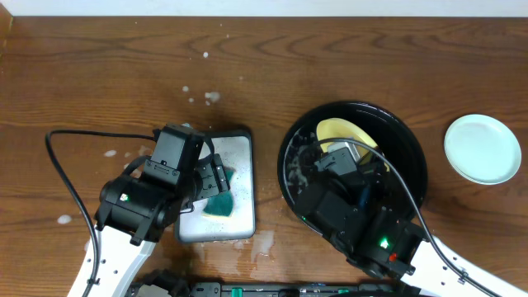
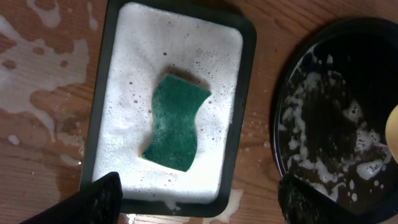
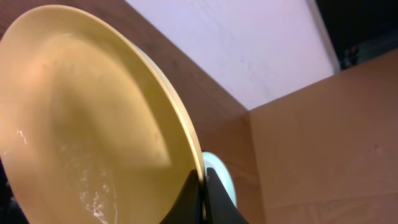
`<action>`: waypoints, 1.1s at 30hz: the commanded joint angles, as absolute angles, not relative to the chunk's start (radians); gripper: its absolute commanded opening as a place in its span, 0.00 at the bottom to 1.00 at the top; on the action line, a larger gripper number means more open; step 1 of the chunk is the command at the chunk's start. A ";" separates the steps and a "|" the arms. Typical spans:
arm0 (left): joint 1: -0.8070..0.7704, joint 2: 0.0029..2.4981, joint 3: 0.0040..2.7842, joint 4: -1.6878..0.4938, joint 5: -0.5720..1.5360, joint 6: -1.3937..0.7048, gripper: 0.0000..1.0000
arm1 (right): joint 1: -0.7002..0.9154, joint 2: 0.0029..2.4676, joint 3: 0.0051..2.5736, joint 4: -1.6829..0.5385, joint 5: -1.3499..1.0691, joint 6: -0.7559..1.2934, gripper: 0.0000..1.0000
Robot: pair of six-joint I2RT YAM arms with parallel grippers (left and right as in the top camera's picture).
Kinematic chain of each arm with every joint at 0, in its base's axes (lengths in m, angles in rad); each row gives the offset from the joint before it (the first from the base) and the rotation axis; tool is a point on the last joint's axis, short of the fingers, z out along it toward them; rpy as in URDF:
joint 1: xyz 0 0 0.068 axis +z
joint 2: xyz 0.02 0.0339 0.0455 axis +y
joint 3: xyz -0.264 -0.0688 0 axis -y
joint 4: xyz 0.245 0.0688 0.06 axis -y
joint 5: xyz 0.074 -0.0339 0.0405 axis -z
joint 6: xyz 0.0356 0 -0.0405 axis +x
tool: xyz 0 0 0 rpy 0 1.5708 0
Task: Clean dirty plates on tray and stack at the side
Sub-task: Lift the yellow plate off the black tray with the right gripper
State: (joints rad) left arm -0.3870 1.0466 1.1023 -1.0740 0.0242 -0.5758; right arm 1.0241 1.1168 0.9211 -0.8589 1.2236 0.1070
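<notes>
Over the foamy small tray (image 2: 245,93), the left gripper (image 2: 199,205) is held with its jaws spread wide and nothing between them. A green sponge (image 2: 176,122) is seen lying in the suds below. Just beside it, the black tray (image 1: 404,165), flecked with foam, is set on the counter (image 1: 99,66). Above that tray, the yellow plate (image 3: 93,124) is held tilted, its rim pinched in the jaws of the right gripper (image 3: 202,190). Farther right, a pale plate (image 1: 483,148) is laid on the counter, apart from the tray.
</notes>
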 commanded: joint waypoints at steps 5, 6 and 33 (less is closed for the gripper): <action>-0.382 1.050 1.103 -1.077 0.026 -0.580 0.81 | 1.056 1.103 0.931 -0.857 1.313 0.088 0.01; -0.382 1.050 1.103 -1.077 0.026 -0.580 0.81 | 1.055 1.103 0.931 -0.857 1.313 0.088 0.01; -0.382 1.050 1.103 -1.077 0.026 -0.580 0.81 | 1.030 1.104 0.931 -0.854 1.349 0.082 0.01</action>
State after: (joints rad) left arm -0.3870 1.0466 1.1023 -1.0740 0.0242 -0.5762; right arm 1.0470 1.1168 0.9211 -0.8513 1.2625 0.0853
